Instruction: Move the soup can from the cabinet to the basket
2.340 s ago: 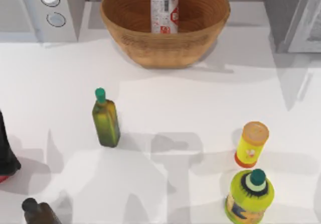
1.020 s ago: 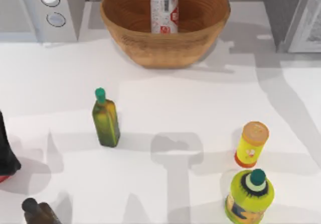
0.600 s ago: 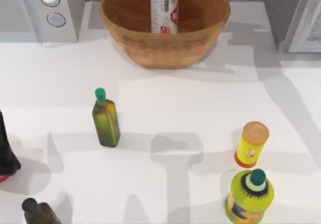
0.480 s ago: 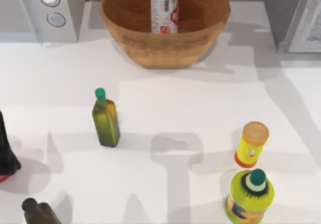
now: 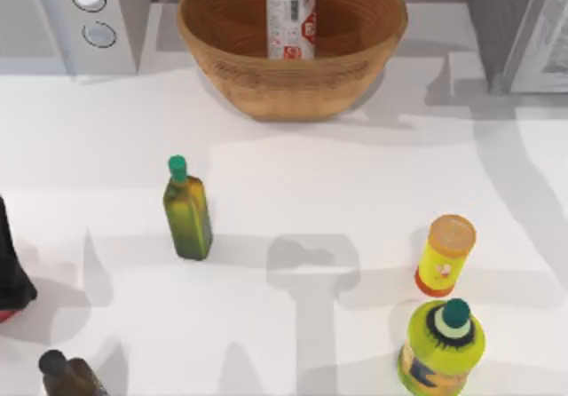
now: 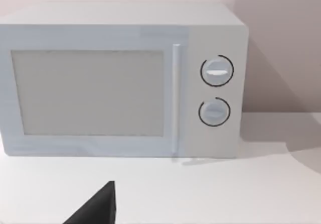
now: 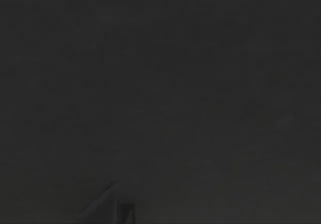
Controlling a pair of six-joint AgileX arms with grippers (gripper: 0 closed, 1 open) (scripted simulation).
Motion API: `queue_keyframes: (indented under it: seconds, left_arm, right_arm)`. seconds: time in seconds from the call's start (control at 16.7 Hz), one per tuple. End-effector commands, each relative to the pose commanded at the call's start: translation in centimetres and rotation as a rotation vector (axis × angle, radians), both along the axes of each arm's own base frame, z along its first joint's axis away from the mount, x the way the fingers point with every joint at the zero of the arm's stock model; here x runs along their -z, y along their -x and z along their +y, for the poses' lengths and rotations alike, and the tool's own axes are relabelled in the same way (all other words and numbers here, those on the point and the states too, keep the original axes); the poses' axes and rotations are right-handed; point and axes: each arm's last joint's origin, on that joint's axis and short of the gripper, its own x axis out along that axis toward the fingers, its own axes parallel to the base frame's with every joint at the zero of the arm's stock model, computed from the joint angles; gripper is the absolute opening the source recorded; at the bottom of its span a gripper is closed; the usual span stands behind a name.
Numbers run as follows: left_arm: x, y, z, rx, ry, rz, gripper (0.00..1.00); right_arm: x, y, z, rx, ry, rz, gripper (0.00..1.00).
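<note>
The soup can [image 5: 291, 20] stands upright inside the basket [image 5: 293, 90], so the transfer looks done and only parking the arms remains; neither pincer's state can be told.

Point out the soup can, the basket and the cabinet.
soup can [image 5: 290, 21], top view, middle of its labelled side.
basket [image 5: 293, 87], top view, outer front wall.
cabinet [image 5: 497, 14], top view, grey side wall left of the white-framed door.

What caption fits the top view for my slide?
Soup can upright in the basket, cabinet at right, bottles on the table.
</note>
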Motion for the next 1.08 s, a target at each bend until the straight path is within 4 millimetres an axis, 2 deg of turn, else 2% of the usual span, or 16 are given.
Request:
queue_keyframes:
  seconds: [0.24, 0.42, 0.78, 1.08]
  left_arm:
    - [0.0, 0.0, 0.0, 0.0, 0.0, 0.0, 1.0]
    - [0.0, 0.0, 0.0, 0.0, 0.0, 0.0, 1.0]
    - [0.0, 0.0, 0.0, 0.0, 0.0, 0.0, 1.0]
    - [0.0, 0.0, 0.0, 0.0, 0.0, 0.0, 1.0]
  right_arm:
    - [3.9, 3.5, -2.0, -0.006, 0.002, 0.007, 1.0]
    - [8.2, 6.4, -3.5, -0.01, 0.002, 0.011, 1.0]
    - [19.6, 11.0, -5.5, -0.018, 0.001, 0.01, 1.0]
    - [28.8, 12.2, -6.1, -0.032, 0.0, 0.017, 1.0]
